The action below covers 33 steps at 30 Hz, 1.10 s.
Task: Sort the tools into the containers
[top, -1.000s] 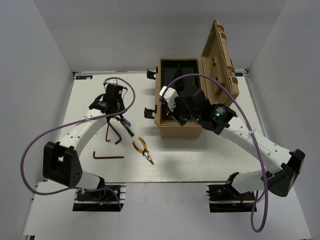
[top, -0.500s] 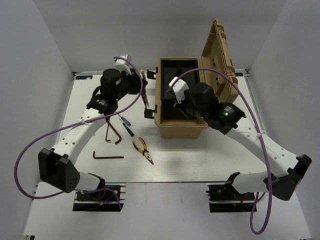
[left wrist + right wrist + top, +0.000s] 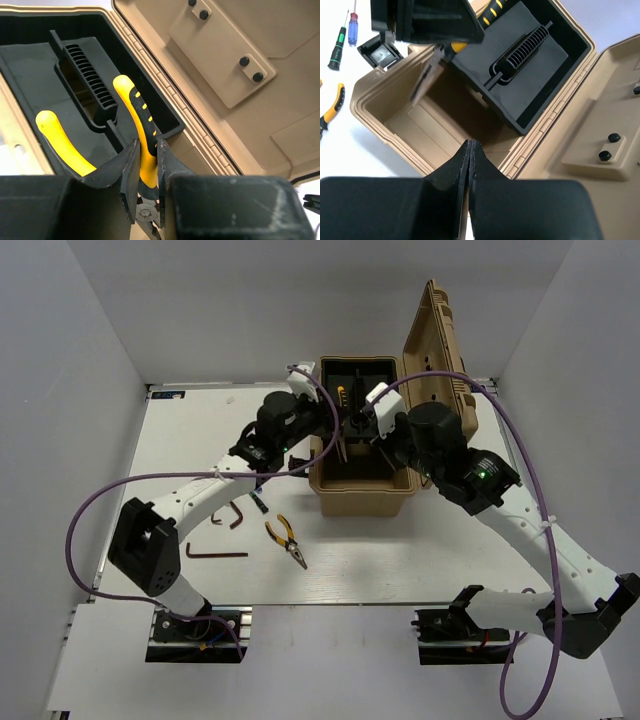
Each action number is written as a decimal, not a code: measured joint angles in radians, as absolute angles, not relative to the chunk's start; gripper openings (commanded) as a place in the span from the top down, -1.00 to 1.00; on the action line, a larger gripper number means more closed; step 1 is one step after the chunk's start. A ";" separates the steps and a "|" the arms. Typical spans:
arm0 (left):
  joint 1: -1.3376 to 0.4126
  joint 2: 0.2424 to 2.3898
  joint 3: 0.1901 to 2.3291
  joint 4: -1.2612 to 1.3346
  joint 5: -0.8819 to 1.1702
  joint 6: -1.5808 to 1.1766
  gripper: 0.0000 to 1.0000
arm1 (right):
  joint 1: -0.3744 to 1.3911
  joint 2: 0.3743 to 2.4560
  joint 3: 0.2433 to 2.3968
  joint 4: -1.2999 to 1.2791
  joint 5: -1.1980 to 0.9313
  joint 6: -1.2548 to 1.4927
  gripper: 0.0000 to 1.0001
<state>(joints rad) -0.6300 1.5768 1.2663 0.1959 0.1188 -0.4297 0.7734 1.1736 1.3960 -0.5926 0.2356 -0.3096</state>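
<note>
**Pliers held over the open toolbox, their head mostly hidden**

The left fingers [image 3: 128, 172] pinch one yellow-and-black handle of the pliers [image 3: 131, 97] above the tan toolbox [image 3: 365, 502]. The head is largely hidden between them and blurred in the right wrist view. The right fingers [image 3: 461, 167] are pressed together on nothing, over the box's bare compartment. On the surface [image 3: 400, 560] lie a second pair of pliers [image 3: 287, 542] and a hex key [image 3: 217, 552]. The screwdrivers [image 3: 352, 27] are mostly hidden under the left arm from above.
</note>
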 measured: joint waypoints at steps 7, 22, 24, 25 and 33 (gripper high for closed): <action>-0.747 1.581 1.234 0.249 -0.121 -0.365 1.00 | 0.752 1.169 1.378 -0.588 0.218 -0.296 1.00; -0.889 1.700 1.201 0.270 -0.462 -0.272 0.91 | 0.709 1.141 1.357 -0.588 0.131 -0.268 0.96; -0.899 1.700 1.201 0.272 -0.480 -0.270 0.35 | 0.706 1.140 1.357 -0.588 0.110 -0.266 0.82; -0.902 1.700 1.201 0.272 -0.486 -0.269 0.19 | 0.706 1.140 1.357 -0.589 0.099 -0.266 0.78; -0.921 1.680 1.201 0.283 -0.513 -0.254 -0.44 | 0.688 1.140 1.357 -0.606 0.015 -0.269 0.66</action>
<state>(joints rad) -0.9207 1.6802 1.2007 0.2832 -0.5129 -0.2543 0.6876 1.1404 1.3571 -0.6056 0.0147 -0.2691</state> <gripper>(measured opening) 0.715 0.169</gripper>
